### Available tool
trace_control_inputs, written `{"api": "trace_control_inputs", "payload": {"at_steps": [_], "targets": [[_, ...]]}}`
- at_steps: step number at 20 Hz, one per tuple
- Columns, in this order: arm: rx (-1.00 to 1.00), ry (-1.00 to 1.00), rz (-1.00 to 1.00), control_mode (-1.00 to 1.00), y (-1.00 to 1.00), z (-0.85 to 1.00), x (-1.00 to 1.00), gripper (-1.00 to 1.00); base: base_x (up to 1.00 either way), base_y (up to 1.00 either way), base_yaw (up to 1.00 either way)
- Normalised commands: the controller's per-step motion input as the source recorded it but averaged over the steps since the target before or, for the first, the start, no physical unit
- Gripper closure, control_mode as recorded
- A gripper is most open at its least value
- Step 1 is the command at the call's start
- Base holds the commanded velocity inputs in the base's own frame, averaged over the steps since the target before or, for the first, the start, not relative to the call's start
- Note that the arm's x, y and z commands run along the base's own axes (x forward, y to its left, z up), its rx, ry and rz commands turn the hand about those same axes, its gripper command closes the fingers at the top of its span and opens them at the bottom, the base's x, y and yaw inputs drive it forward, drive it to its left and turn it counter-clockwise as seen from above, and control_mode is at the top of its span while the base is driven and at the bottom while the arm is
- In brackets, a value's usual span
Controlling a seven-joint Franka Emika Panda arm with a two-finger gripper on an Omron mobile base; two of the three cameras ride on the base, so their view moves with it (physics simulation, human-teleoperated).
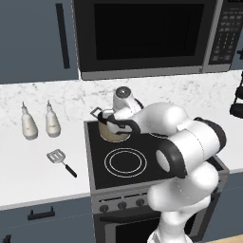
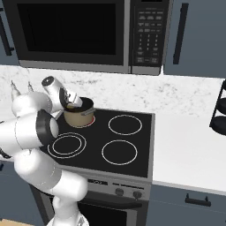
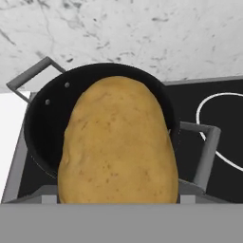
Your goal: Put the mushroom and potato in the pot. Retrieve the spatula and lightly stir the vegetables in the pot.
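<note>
The golden-brown potato (image 3: 118, 142) looms large in the hand view, held just above the mouth of the tan pot (image 3: 47, 109). My gripper (image 1: 113, 121) is shut on it, low over the pot (image 1: 114, 133) on the stove's back left burner. From the right, the gripper (image 2: 70, 101) sits above the left side of the pot's mouth. The spatula (image 1: 60, 160) lies on the white counter left of the stove, slotted head toward the wall. The potato hides most of the pot's dark inside, and the mushroom is hidden or out of view.
Two white bottles (image 1: 28, 124) (image 1: 52, 120) stand on the counter by the wall behind the spatula. The black cooktop (image 2: 119, 152) has three bare burners. A microwave (image 2: 75, 31) hangs above the stove. A dark rack (image 2: 219, 110) stands on the far right counter.
</note>
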Motion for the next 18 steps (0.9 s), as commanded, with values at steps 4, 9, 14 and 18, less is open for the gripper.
{"api": "trace_control_inputs", "payload": {"at_steps": [4, 9, 14, 18], "targets": [[0.00, 0.00, -0.03, -1.00, 0.00, -0.38, 0.46, 1.00, 0.00, 0.00, 0.00], [0.00, 0.00, -0.03, -1.00, 0.00, -0.31, 0.32, 1.00, 0.00, 0.00, 0.00], [0.00, 0.00, -0.03, -1.00, 0.00, -0.21, 0.23, 1.00, 0.00, 0.00, 0.00], [0.00, 0.00, -0.04, -1.00, 0.00, -0.12, 0.25, -1.00, 0.00, 0.00, 0.00]]}}
